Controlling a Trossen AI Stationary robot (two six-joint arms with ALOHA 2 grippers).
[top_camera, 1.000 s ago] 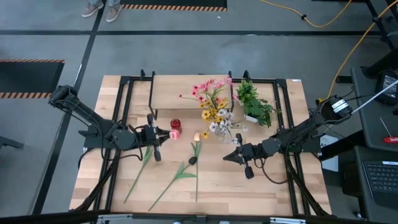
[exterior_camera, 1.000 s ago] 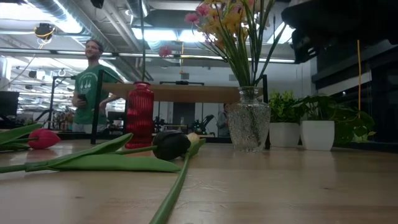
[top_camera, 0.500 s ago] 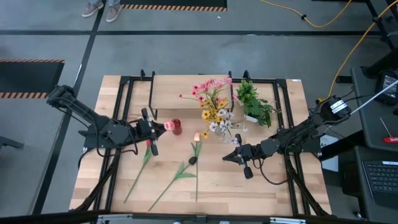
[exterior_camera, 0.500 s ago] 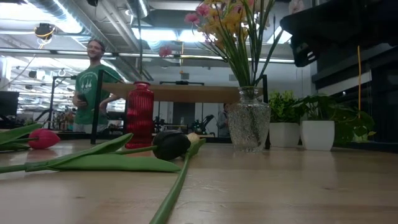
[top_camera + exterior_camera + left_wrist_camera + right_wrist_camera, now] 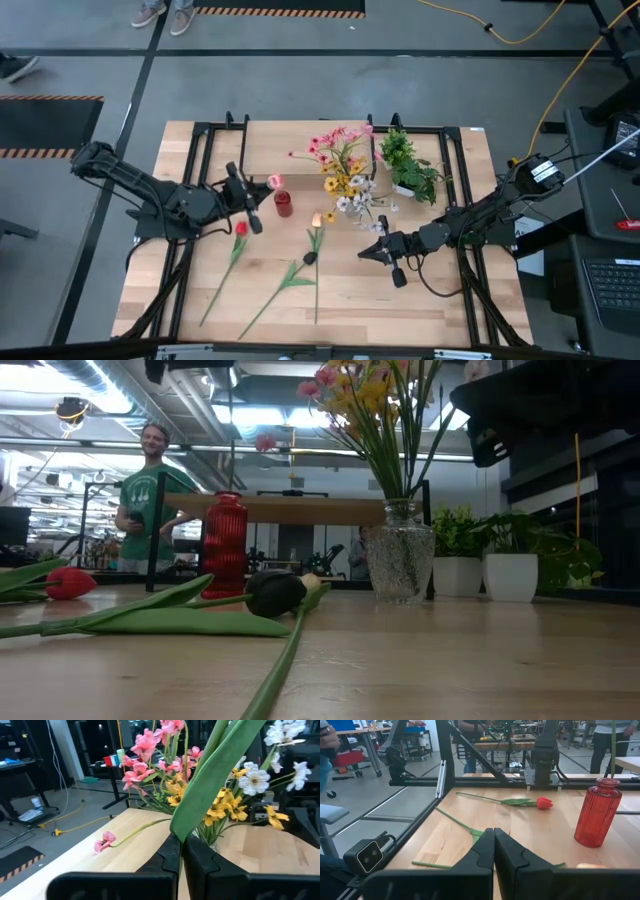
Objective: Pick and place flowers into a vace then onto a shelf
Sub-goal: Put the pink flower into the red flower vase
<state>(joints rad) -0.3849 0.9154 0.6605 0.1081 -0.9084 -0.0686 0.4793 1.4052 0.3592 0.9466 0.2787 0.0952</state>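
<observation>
A: From above, where is the left pincer (image 5: 252, 198)?

B: Over the surface (image 5: 440, 290) toward its left edge, beside the small red vase (image 5: 284, 205). A pink bloom (image 5: 275, 181) sits just above that vase. A red tulip (image 5: 240, 229) lies by the pincer, its stem running toward the near-left corner. The peach tulip (image 5: 316, 220) lies mid-surface. The right pincer (image 5: 385, 252) waits right of centre, pressed together. The glass vase bouquet (image 5: 345, 170) stands before the shelf (image 5: 300, 145), with the potted plant (image 5: 408, 165) toward the far-right corner.

A: And level with the surface?

B: The red vase (image 5: 225, 545) stands upright, the red tulip (image 5: 70, 582) lies at the left, and the glass vase (image 5: 400, 565) holds many flowers. A person in green (image 5: 148, 495) stands behind.

A: The left wrist camera?

B: Its fingers (image 5: 167, 857) are pinching a green flower leaf (image 5: 210, 775).

A: The right wrist?

B: Its fingers (image 5: 482, 850) are pressed together, holding nothing; the red tulip (image 5: 544, 803) and red vase (image 5: 598, 812) lie beyond.
</observation>
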